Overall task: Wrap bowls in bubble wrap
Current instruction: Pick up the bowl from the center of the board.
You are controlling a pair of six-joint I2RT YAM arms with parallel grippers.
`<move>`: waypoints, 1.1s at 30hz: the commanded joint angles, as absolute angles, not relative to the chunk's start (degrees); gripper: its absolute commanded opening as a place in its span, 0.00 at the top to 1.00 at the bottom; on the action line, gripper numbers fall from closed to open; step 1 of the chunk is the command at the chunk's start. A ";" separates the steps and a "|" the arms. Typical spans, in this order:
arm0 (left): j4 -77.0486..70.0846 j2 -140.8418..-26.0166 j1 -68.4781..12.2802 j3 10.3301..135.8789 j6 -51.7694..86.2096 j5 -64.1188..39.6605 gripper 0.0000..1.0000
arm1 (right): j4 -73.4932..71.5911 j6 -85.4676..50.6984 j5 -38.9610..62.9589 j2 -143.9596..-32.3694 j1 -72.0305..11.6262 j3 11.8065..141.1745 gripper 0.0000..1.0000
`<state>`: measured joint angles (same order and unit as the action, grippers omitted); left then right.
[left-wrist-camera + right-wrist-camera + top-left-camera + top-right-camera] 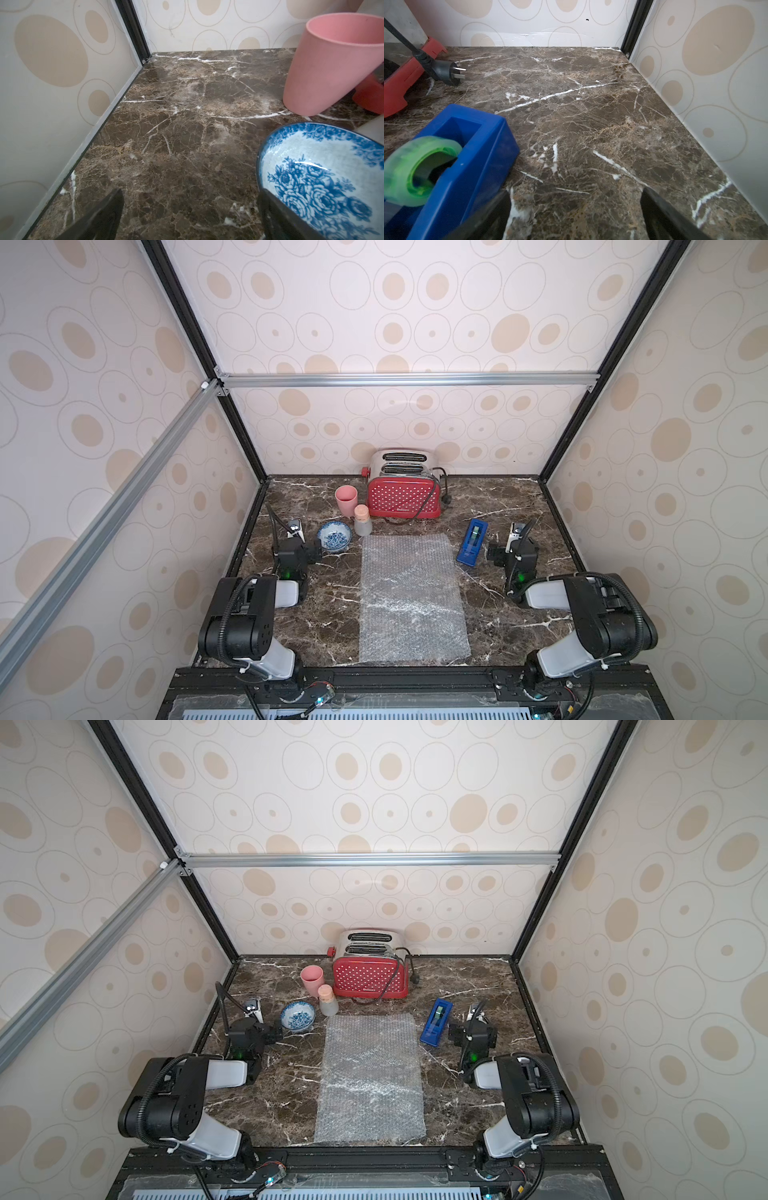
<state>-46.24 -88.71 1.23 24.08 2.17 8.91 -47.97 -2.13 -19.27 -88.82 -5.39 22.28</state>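
we see the bowl [334, 536] standing upright on the worktop [519, 506], just off the far left corner of the bubble wrap [411, 597], which lies flat in the middle with nothing on it. the left tool [191, 218] sits low over the worktop just beside the bowl, on the side away from the wrap. its fingers [104, 216] stand wide apart with only bare marble between them. in the left wrist view the bowl [324, 182] lies outside that gap, its rim passing behind one finger, and whether the two touch we cannot tell. behind the bowl stand a pink cup [346, 499] and a corked bottle [362, 521], the bottle just beside the bowl, and a red toaster [404, 489] stands at the back wall. the right tool [577, 216] is well apart from the bowl, across the wrap, its fingers also spread and holding nothing, with a blue tape dispenser [472, 546] just beside it
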 commanded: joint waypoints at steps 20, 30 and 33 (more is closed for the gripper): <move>-47.20 -88.15 1.49 24.78 2.55 9.18 0.01 | -48.25 -1.85 -19.17 -88.24 -5.19 22.96 0.00; -38.66 -72.89 -3.29 23.66 2.12 23.58 0.01 | -48.34 -2.70 -20.72 -86.54 -5.19 22.24 0.01; -27.63 -59.21 -4.58 23.91 8.08 22.10 0.01 | -45.53 -0.56 -24.50 -81.97 -7.04 22.81 0.01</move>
<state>-36.07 -68.40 -3.53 22.96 3.73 18.87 -47.00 -2.00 -20.25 -86.50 -5.74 22.28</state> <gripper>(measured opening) 0.994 0.995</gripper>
